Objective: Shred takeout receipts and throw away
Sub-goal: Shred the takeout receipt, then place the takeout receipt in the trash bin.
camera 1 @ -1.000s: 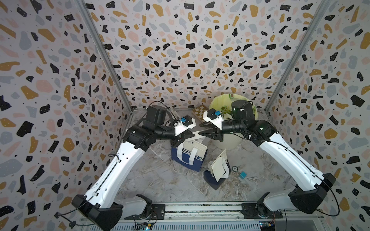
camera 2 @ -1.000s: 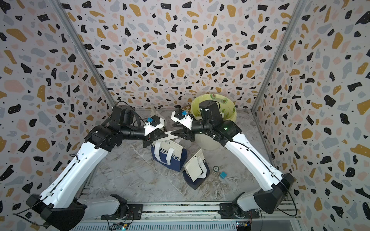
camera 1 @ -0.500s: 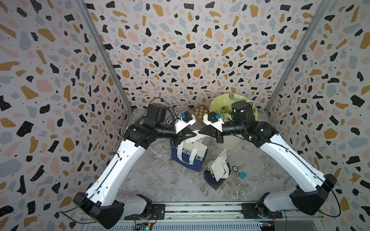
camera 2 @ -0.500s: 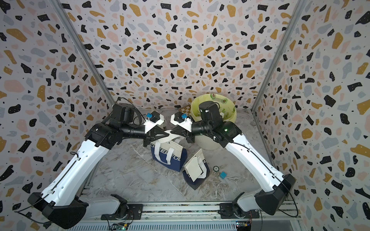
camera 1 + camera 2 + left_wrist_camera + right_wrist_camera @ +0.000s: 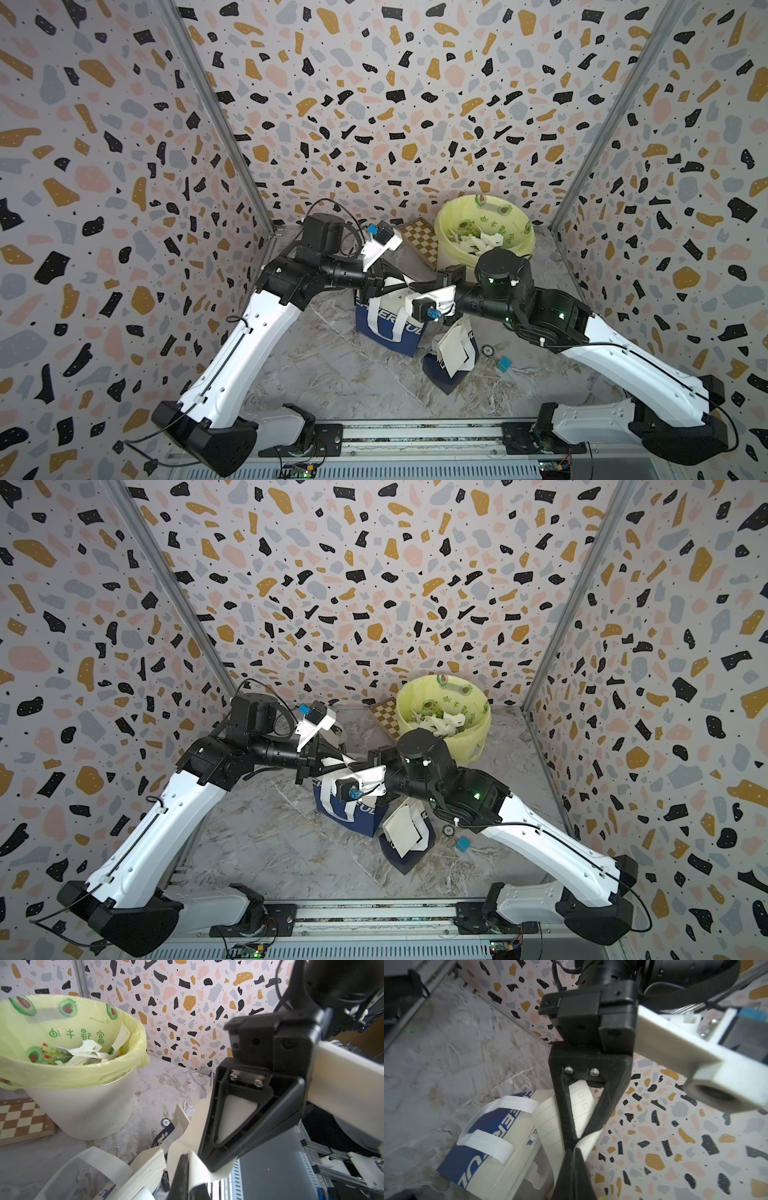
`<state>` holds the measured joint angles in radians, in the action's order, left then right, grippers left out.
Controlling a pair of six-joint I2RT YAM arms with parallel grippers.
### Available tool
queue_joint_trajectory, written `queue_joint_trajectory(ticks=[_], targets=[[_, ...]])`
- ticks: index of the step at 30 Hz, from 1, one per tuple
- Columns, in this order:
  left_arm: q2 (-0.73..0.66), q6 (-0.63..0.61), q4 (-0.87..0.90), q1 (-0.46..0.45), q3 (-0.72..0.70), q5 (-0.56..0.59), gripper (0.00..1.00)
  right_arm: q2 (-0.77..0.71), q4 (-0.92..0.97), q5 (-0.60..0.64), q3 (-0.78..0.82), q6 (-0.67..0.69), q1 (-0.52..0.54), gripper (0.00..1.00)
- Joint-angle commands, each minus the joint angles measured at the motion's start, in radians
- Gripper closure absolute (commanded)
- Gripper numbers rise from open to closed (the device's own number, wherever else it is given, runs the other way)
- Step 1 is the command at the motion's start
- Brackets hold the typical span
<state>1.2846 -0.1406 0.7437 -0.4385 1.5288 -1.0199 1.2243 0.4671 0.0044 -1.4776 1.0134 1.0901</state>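
Two closed pinches on one off-white receipt (image 5: 548, 1124), left gripper (image 5: 572, 1140) and right gripper (image 5: 574, 1157) tip to tip, above upright navy tote bag (image 5: 481, 1124).

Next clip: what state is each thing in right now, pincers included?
left pincer: shut on the receipt.
right pincer: shut on the receipt.
receipt: held in the air by both, above the standing tote bag.
standing tote bag: upright, below the pincers.
other tote bag: tipped over, a paper sheet on it.
bin: upright, lined, scraps inside.
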Motion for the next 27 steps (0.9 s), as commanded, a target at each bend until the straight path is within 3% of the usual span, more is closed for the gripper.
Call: queue_joint_trajectory(ticks=[1,9,15,20,24,27], targets=[[0.036,0.076,-0.122,0.024,0.001,0.018,1.00,-0.015,0.068,0.084,0.024,0.187,0.114,1.00],[0.062,0.079,-0.081,0.023,0.028,0.068,1.00,-0.015,0.054,0.038,0.036,0.209,0.199,1.00],[0.055,0.059,-0.069,0.024,0.031,0.129,1.00,-0.073,-0.050,-0.110,0.047,0.052,0.040,1.00],[0.046,0.052,-0.088,0.025,0.029,0.242,1.00,-0.135,-0.255,-0.334,0.107,-0.319,-0.216,1.00],[0.013,0.095,-0.206,0.024,-0.018,0.277,1.00,-0.110,-0.408,-0.360,0.111,-0.730,-0.407,1.00],[-0.011,0.140,-0.305,0.024,-0.061,0.268,1.00,-0.060,-0.412,-0.302,0.073,-0.939,-0.501,1.00]])
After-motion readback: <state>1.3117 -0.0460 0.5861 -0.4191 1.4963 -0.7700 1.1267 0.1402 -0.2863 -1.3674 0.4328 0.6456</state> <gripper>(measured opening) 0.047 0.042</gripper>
